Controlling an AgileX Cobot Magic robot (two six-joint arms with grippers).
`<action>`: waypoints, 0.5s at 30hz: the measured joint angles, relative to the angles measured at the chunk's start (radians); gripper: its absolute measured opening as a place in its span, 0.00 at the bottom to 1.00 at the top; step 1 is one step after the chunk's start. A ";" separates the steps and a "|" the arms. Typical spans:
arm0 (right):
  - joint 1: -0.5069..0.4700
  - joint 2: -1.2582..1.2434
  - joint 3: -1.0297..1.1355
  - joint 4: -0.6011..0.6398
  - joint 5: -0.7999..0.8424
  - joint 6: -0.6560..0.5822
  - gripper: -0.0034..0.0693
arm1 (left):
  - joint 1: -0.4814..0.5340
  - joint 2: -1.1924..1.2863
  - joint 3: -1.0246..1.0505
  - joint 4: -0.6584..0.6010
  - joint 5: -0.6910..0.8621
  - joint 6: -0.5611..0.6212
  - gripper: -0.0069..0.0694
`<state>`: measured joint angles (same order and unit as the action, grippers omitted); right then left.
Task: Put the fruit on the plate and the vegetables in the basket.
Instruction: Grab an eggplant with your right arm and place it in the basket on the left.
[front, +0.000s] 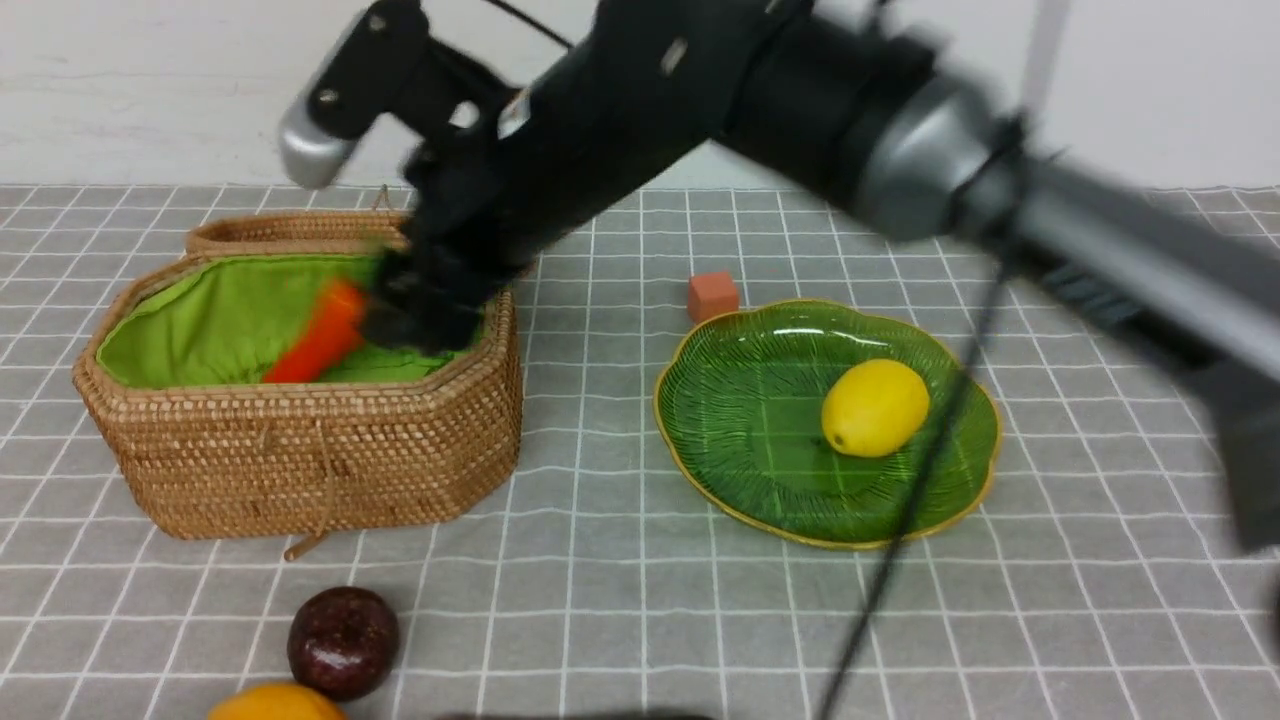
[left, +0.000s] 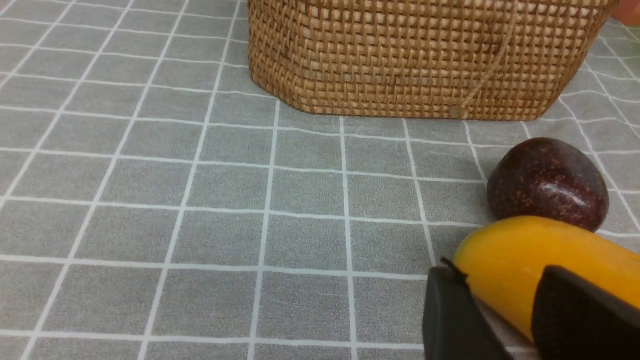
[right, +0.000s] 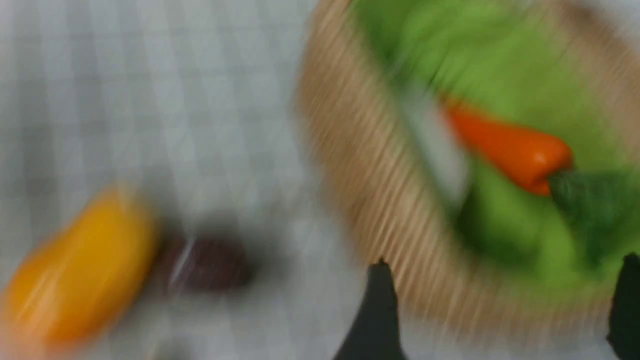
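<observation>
The woven basket (front: 300, 470) with green lining stands at the left, and an orange carrot (front: 322, 338) lies inside it. My right gripper (front: 420, 310) hangs just over the basket's right side beside the carrot (right: 510, 147), open and holding nothing (right: 505, 262); that view is blurred. The green plate (front: 760, 440) at the right holds the yellow lemon (front: 875, 407). At the near edge lie the maroon fruit (front: 343, 640) and the orange-yellow mango (front: 275, 703). My left gripper (left: 500, 272) is part open at the mango (left: 505, 255), low by the table, with the maroon fruit (left: 547, 182) just beyond.
The basket's woven lid (front: 290, 230) leans behind it. A small orange cube (front: 712, 296) sits just behind the plate. My right arm stretches across the scene above the plate, and its black cable (front: 920, 470) hangs down in front of the plate. A grey checked cloth covers the table.
</observation>
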<state>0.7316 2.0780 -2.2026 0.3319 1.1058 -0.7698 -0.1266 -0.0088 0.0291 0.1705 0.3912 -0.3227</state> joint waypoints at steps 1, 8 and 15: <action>0.000 -0.004 0.000 -0.004 0.000 0.002 0.81 | 0.000 0.000 0.000 0.000 0.000 0.000 0.40; 0.065 -0.077 0.213 -0.043 0.127 0.090 0.79 | 0.000 0.000 0.000 0.000 0.001 0.000 0.40; 0.189 -0.053 0.498 -0.115 0.043 0.133 0.85 | 0.000 0.000 0.000 0.000 0.001 0.000 0.40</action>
<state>0.9203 2.0250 -1.7048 0.2167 1.1484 -0.6367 -0.1266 -0.0088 0.0291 0.1705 0.3922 -0.3227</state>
